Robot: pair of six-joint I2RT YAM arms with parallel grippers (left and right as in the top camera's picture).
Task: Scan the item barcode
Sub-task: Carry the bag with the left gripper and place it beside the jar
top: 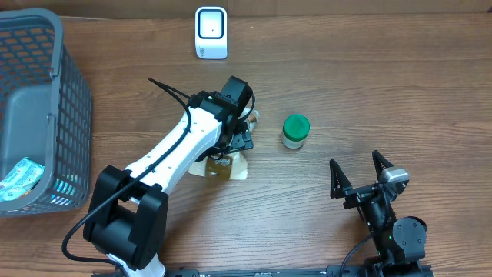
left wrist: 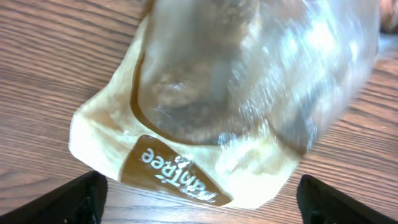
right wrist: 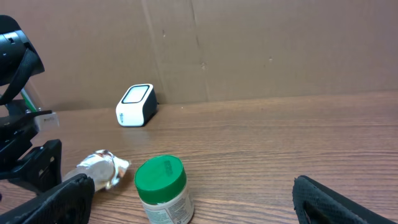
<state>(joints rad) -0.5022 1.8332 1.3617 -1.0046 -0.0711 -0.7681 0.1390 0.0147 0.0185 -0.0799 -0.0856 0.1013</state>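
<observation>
Fingers (left wrist: pixel 81 198) of the left gripper (left wrist: pixel 199 186) are spread wide, one on each side of the clear snack bag (left wrist: pixel 186 118), not pinching it. The bag lies mid-table (top: pixel 384 77), with a green-lidded jar (top: pixel 295 131) just to its right and the white barcode scanner (top: pixel 211 32) at the far edge. The right gripper (top: pixel 354 160), near right, is spread too and holds nothing. There's a grey basket (top: pixel 73 100) on the left.

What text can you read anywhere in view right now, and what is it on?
"...ree": white lettering on the brown patch of the bag, upside down in the left wrist view; the first letters are unclear.
Jar label: print too small to read.
Scanner: no legible marking.
Packet in the basket: too blurred to read.
</observation>
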